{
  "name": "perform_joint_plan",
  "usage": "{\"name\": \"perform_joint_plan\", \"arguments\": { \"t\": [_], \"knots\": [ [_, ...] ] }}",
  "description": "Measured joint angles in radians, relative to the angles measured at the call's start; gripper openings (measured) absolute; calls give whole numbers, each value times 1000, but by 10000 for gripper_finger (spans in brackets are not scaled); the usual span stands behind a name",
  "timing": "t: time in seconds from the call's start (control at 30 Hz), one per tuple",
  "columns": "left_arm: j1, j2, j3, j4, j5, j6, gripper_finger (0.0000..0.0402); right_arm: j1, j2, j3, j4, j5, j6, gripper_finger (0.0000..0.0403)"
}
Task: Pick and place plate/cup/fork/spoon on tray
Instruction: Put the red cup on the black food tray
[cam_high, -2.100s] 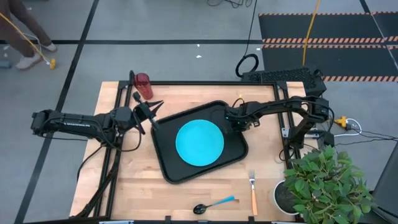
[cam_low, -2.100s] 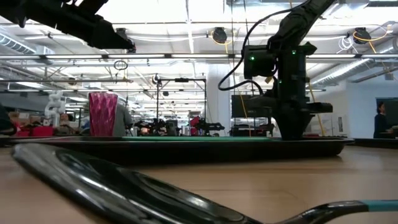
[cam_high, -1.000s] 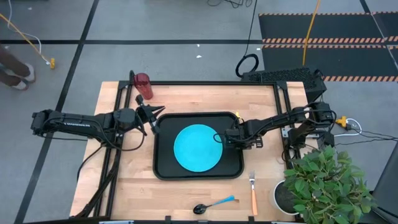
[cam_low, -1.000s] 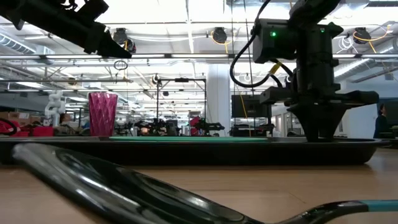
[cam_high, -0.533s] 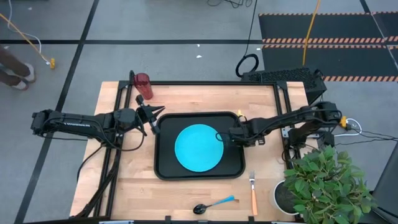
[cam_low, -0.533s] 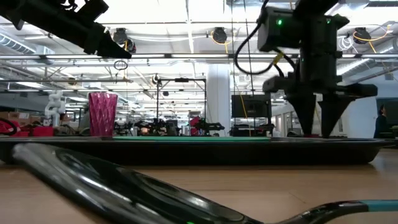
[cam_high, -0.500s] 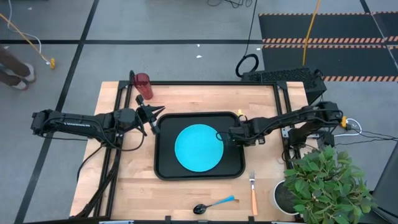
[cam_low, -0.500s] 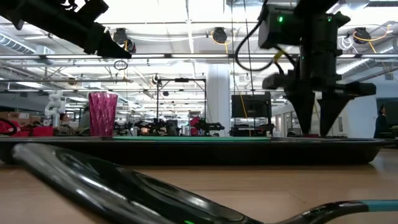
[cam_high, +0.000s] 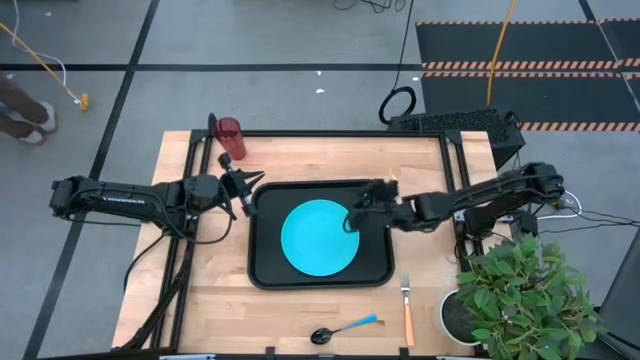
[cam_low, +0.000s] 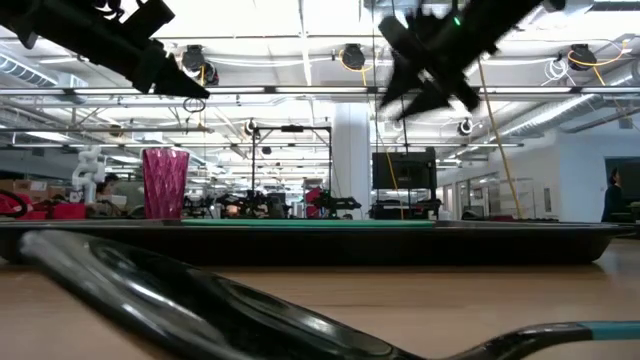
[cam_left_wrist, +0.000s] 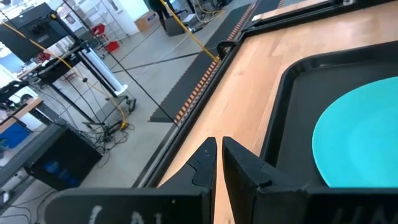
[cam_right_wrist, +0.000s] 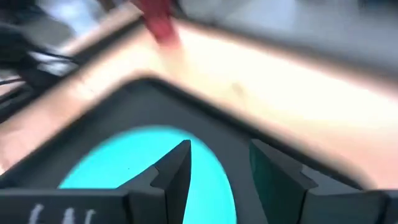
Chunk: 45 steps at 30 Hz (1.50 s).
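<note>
The cyan-blue plate (cam_high: 320, 235) lies flat on the floor of the black tray (cam_high: 262, 262) at the table's middle. My right gripper (cam_high: 353, 217) hangs open in the air over the plate's right edge, slanting down, its fingers (cam_right_wrist: 177, 167) apart and holding nothing. My left gripper (cam_left_wrist: 218, 152) is shut and hovers above the table beside the tray's far left corner. The red cup (cam_high: 230, 138) stands upright at the far left. The orange-handled fork (cam_high: 407, 310) and the blue-handled spoon (cam_high: 345, 328) lie on the table near its front edge.
A potted plant (cam_high: 520, 290) stands at the table's near right corner, close to the fork. In the low view the spoon's bowl (cam_low: 200, 300) fills the foreground before the tray's rim (cam_low: 300, 240). A person's feet (cam_high: 20, 115) show on the floor far left.
My right gripper has opened at the tray's right side, let go, then risen well clear of the tray and tipped from pointing down to a slant. The plate stays flat on the tray.
</note>
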Motion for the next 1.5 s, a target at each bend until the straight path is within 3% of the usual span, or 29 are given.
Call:
{"name": "perform_joint_plan", "arguments": {
  "t": [0.13, 0.3, 0.53, 0.6, 0.7, 0.83, 1.0, 1.2, 1.3, 1.4, 1.5],
  "knots": [
    [0, 0, 0, -3, -25, 3, 31, 34, 57, 0, 312, 63, -412, 151],
    [3, 0, 1, 0, -26, -86, 31, 21, 156, 0, 505, 17, -641, 151],
    [55, 33, 229, -271, -22, -122, 31, -33, 210, 0, 524, -64, -644, 150],
    [80, 68, 306, -371, -22, -141, 36, -50, 210, 0, 549, -87, -725, 150],
    [114, 128, 397, -483, -22, -147, 64, -95, 182, -2, 545, -92, -854, 150],
    [172, 220, 466, -543, -36, -193, 121, -182, 138, -42, 565, -111, -883, 150],
    [294, 341, 555, -569, -36, -266, 182, -304, 96, -129, 690, -359, -974, 150],
    [494, 521, 775, -935, 145, -369, 208, -428, 9, -145, 684, -595, -941, 150],
    [504, 591, 874, -1065, 146, -297, 209, -446, -44, -144, 686, -618, -947, 150],
    [489, 632, 938, -1181, 113, -172, 209, -441, -75, -143, 629, -619, -847, 150],
    [491, 666, 988, -1336, 23, -90, 209, -411, -77, -144, 571, -618, -821, 150]
  ]
}}
